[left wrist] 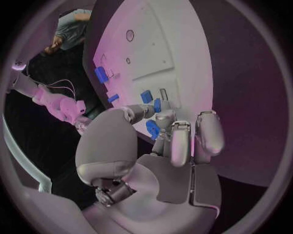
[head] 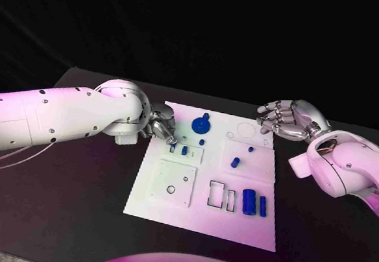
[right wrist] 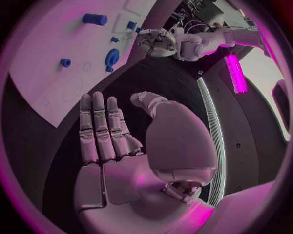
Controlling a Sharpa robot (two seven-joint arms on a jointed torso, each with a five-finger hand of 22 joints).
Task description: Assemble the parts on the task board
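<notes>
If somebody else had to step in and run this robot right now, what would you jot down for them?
Left hand: at the task board's left edge, fingertips down by a small blue part; whether it pinches anything cannot be told.
Right hand: held above the board's far right corner, fingers apart, holding nothing.
Parts: a round blue gear near the far edge, a small blue peg mid-board, a blue cylinder and a thinner blue bar near the right edge.
Done: unclear; some small parts seem to stand in the board.
Left: the rectangular slots beside the cylinder look unfilled, so those pieces likely still need seating.
</notes>
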